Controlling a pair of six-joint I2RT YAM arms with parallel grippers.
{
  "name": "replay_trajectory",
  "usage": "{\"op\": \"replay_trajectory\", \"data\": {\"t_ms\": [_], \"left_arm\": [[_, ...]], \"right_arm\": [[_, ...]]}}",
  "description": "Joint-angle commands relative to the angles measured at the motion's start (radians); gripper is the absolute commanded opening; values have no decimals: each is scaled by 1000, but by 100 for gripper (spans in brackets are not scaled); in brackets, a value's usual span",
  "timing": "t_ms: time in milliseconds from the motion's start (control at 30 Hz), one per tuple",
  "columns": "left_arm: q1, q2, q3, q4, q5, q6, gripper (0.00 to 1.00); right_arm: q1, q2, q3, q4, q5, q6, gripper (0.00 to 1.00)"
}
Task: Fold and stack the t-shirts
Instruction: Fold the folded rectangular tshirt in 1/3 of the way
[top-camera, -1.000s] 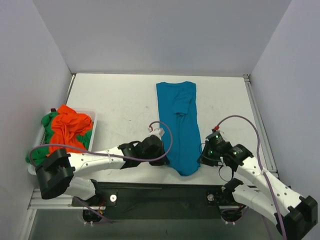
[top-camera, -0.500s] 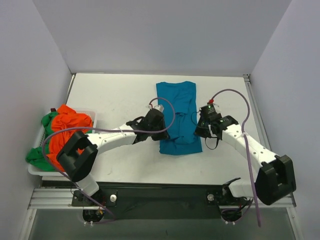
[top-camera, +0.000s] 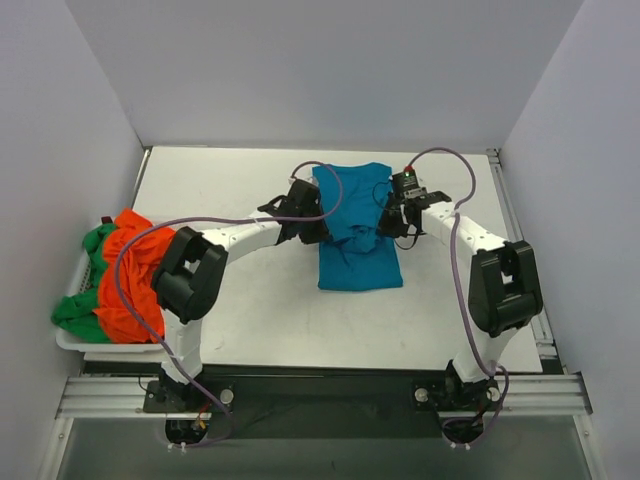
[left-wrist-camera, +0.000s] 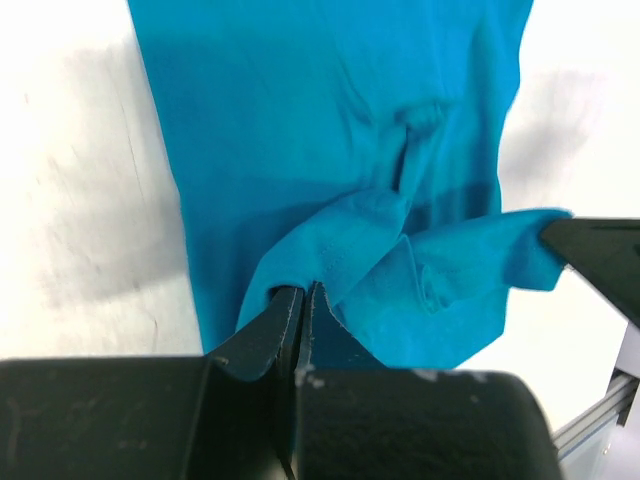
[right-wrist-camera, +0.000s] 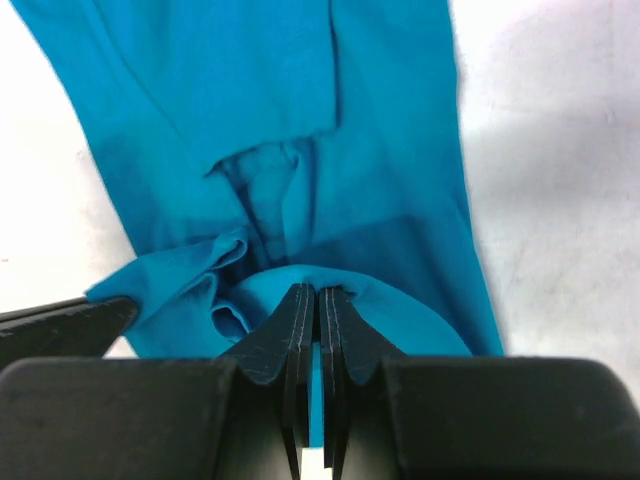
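Observation:
The teal-blue t-shirt (top-camera: 357, 225) lies lengthwise in the middle of the table, its near end lifted and carried back over the rest of it. My left gripper (top-camera: 318, 222) is shut on the shirt's left near corner, and the pinched cloth (left-wrist-camera: 340, 240) bunches just past the black fingers (left-wrist-camera: 262, 335). On the other side my right gripper (top-camera: 388, 216) is shut on the right near corner, a fold of cloth (right-wrist-camera: 330, 290) caught between its pads. The orange t-shirt (top-camera: 135, 270) and the green t-shirt (top-camera: 78, 312) lie heaped in the white basket (top-camera: 70, 342) at the left.
Grey walls close in the table on the left, back and right. A metal rail (top-camera: 520, 250) runs along the table's right edge. Both arms reach far out over the table, cables looping above them.
Both grippers have carried the shirt's near end away from the arm bases toward the far end, folding the long shirt over itself. The visible shirt is now much shorter.

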Motion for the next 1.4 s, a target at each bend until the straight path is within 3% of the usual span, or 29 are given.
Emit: {"op": "replay_trajectory", "data": {"t_ms": [0, 767, 933, 1033, 1067, 1100, 1133, 1200, 1267, 1367], "left_arm": [[27, 46, 104, -14, 54, 43, 0], [93, 126, 176, -4, 108, 62, 1], [110, 157, 196, 1, 120, 68, 2], [124, 167, 207, 7, 131, 82, 9], [129, 170, 210, 7, 135, 88, 16], [133, 174, 211, 16, 143, 88, 23], [136, 175, 208, 25, 161, 91, 38], [147, 171, 205, 59, 178, 106, 58], [158, 148, 208, 61, 177, 120, 65], [173, 76, 167, 84, 169, 122, 68]], "right_arm": [[-36, 39, 49, -2, -37, -22, 0], [-181, 137, 78, 49, -159, 35, 0], [-194, 169, 117, 47, -185, 44, 6], [-207, 185, 138, 49, -196, 49, 8], [-213, 185, 138, 49, -198, 52, 11], [-216, 191, 141, 52, -201, 52, 20], [-222, 194, 153, 52, -208, 52, 26], [-230, 192, 157, 53, -227, 56, 44], [-233, 179, 155, 56, -222, 49, 52], [-227, 126, 137, 55, -202, 20, 52]]}}
